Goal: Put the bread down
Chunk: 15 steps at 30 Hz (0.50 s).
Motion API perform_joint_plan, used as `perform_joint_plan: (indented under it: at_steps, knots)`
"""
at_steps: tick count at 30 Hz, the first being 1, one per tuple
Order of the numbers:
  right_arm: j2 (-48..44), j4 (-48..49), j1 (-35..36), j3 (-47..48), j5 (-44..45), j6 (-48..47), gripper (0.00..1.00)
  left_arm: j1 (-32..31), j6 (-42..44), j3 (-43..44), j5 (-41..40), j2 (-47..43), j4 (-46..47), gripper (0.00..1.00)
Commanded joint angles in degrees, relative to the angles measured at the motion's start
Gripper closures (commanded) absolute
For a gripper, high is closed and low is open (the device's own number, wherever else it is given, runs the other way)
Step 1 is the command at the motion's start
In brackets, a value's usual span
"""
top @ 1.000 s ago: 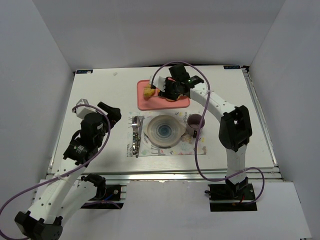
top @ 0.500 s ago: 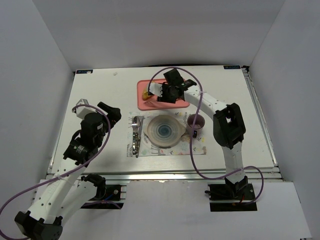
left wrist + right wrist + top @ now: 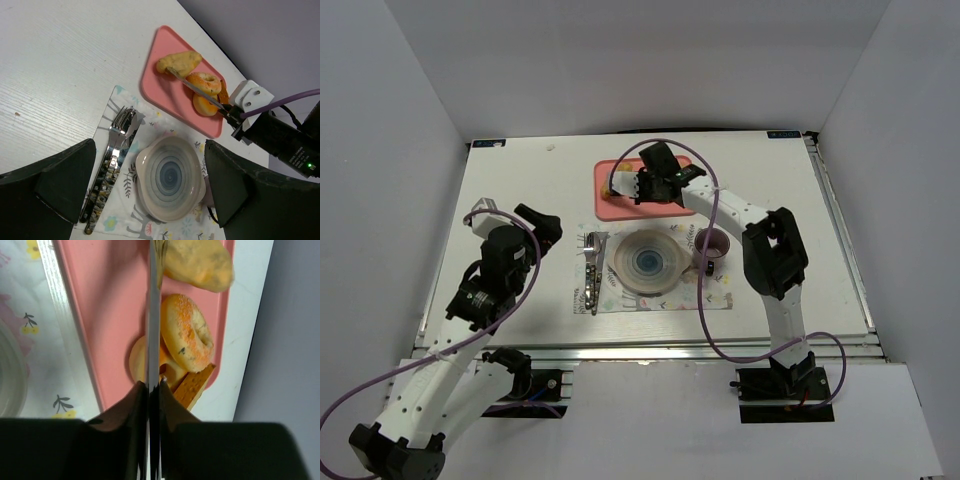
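Note:
The bread lies on a pink tray (image 3: 610,208) (image 3: 165,95) (image 3: 100,315). There is an oval piece (image 3: 179,62) (image 3: 197,262), a ring-shaped piece (image 3: 204,83) (image 3: 189,332), a round piece under it (image 3: 136,360) and a brown toast strip (image 3: 192,385). My right gripper (image 3: 642,183) (image 3: 154,386) is over the tray, shut on a thin metal utensil (image 3: 154,315) (image 3: 200,90). The utensil's tip reaches the oval piece at the tray's far left corner (image 3: 612,184). My left gripper (image 3: 535,222) (image 3: 150,190) is open and empty, off to the left of the placemat.
A ringed blue-grey bowl plate (image 3: 648,260) (image 3: 170,177) sits on a patterned placemat (image 3: 610,295), with a fork and another utensil (image 3: 592,270) (image 3: 117,135) at its left. A purple mug (image 3: 711,243) stands right of the plate. White walls enclose the table.
My right gripper has moved down a little over the tray with the utensil. The oval bread piece has shifted slightly towards the tray's far left corner. The left arm has not moved.

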Motion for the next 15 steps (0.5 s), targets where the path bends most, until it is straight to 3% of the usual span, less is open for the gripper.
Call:
perform_joint_plan:
  at_steps: [1,4,10,15]
  knots:
    - [-0.51,0.25,0.14,2.47,-0.60,-0.20,0.90,0.04,-0.07,0.31,-0.98,-1.33,-0.02,0.02]
    - [-4.90,0.78,0.14,1.24,-2.54,2.09,0.92,0.04,0.02,0.31,-1.06,-1.68,-0.11,0.02]
    - [-18.16,-7.65,0.14,-4.55,-11.85,8.94,0.92,0.04,-0.15,0.13,-1.42,-2.74,0.33,0.02]
    - [-32.21,-11.43,0.14,-22.44,-15.64,14.04,0.90,0.04,-0.15,-0.04,-1.07,-3.18,0.94,0.02]
